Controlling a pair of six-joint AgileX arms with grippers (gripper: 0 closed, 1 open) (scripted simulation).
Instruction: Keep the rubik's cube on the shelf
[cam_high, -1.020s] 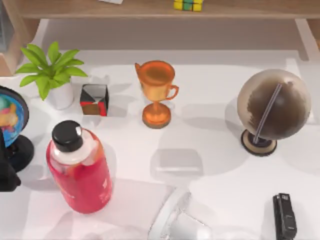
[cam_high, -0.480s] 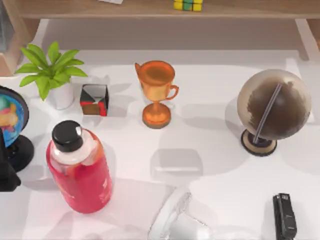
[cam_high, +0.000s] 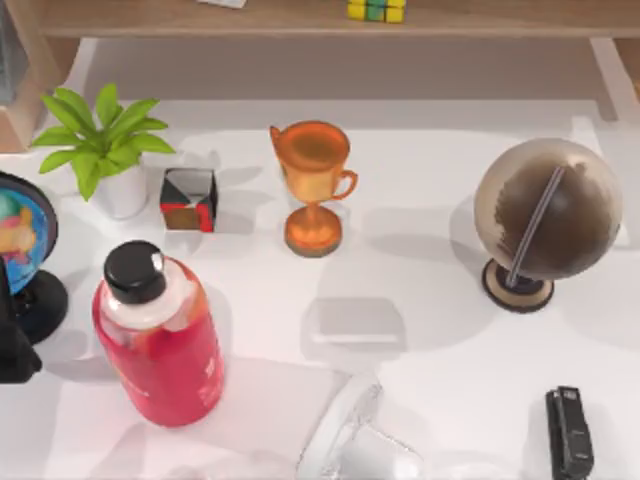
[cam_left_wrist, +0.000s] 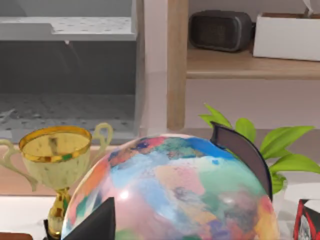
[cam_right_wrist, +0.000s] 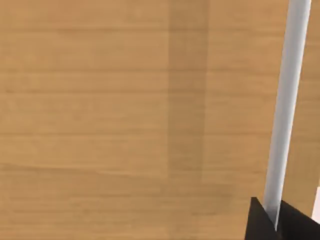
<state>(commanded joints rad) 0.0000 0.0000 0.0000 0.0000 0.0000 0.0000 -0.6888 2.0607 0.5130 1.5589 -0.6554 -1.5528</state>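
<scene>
The rubik's cube (cam_high: 377, 10), with yellow and green tiles showing, rests on the light-brown wooden shelf (cam_high: 200, 18) along the far edge of the top view. Neither arm is near it. My left arm (cam_high: 12, 345) is a dark shape at the table's left edge, in front of the colourful globe (cam_high: 22, 228). That same colourful globe (cam_left_wrist: 170, 195) looms close in the left wrist view. A white link of my right arm (cam_high: 350, 445) lies at the near edge, around the middle. The right wrist view looks at a wooden surface (cam_right_wrist: 125, 115) from close up.
On the white table stand an orange trophy (cam_high: 312, 185), a potted plant (cam_high: 102, 145), a black, red and grey cube (cam_high: 189, 199), a red bottle with a black cap (cam_high: 160, 345), a brown globe (cam_high: 542, 215) and a black stapler (cam_high: 568, 432).
The white arm link at the near edge has stayed in about the same place. Nothing has moved.
</scene>
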